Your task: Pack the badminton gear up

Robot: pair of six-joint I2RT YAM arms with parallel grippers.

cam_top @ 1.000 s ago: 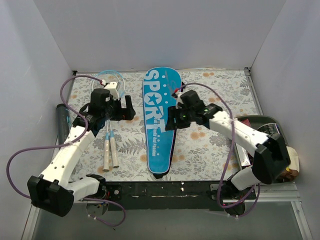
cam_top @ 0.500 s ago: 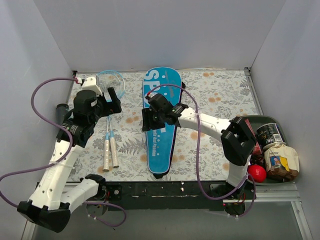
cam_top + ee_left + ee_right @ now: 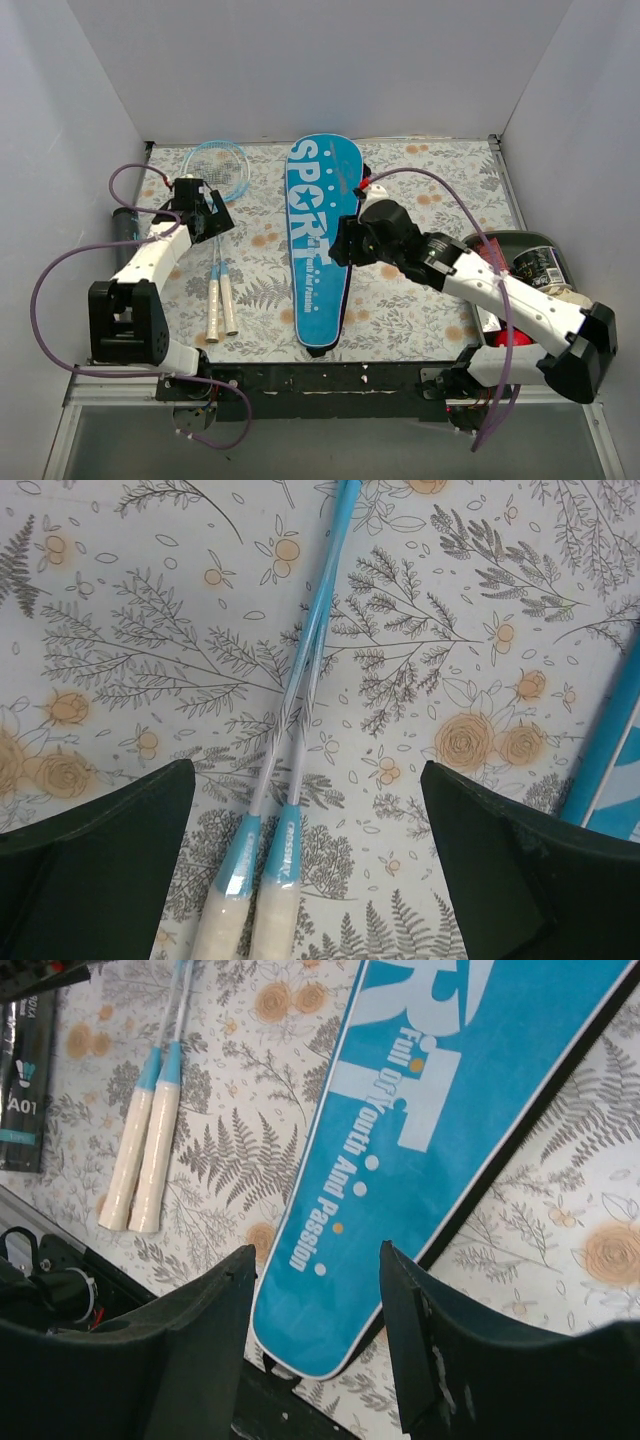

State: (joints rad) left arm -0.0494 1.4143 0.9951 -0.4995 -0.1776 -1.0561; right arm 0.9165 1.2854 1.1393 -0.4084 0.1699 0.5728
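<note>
The tube [image 3: 122,232] is seen at the surface's left edge. Beside it the rackets [image 3: 218,285] are laid together, the left gripper [image 3: 212,216] spread wide above their shafts. The cover [image 3: 318,270] is laid mid-surface; the right gripper [image 3: 342,240] is held over it, part-open, empty.

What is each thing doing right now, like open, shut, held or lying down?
Rackets: lying flat side by side, not held.
SPORT cover: lying flat, not held.
Black tube: lying on its side.
Left gripper: open, above the racket shafts.
Right gripper: open, above the cover.
Red ball: in the tray, partly hidden.
</note>
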